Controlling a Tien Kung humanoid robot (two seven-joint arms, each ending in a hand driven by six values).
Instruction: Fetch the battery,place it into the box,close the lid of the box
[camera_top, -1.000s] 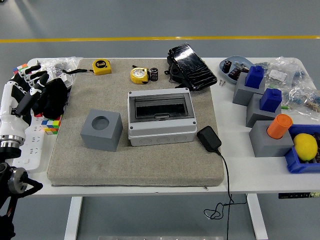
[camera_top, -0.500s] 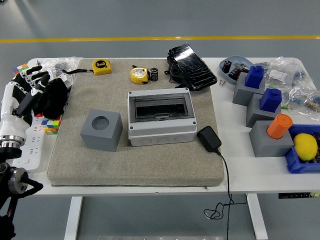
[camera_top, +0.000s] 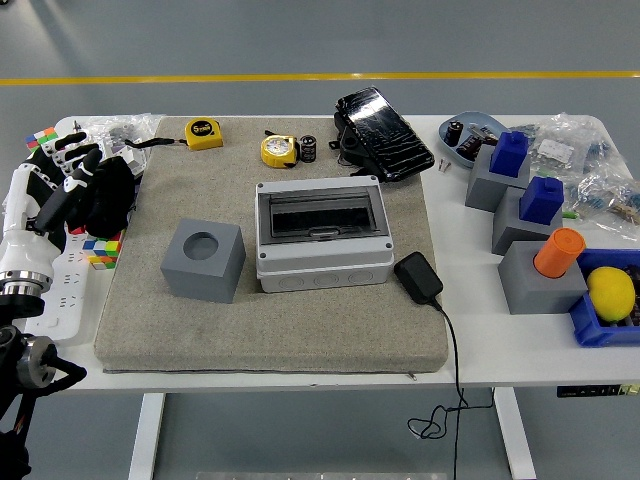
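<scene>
Box (camera_top: 322, 236) – lid shut | battery (camera_top: 308, 149) – beyond it | left hand (camera_top: 62, 175) – relaxed, table's left edge

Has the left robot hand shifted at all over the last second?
No. The left robot hand has stayed still, judged against the colourful cube beside it; it holds nothing.

Left hand (camera_top: 62, 172) raised at left edge — fingers loose, empty.

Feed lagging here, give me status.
Left hand open at table's left edge, holding nothing. Battery untouched behind box. Path clear.
</scene>
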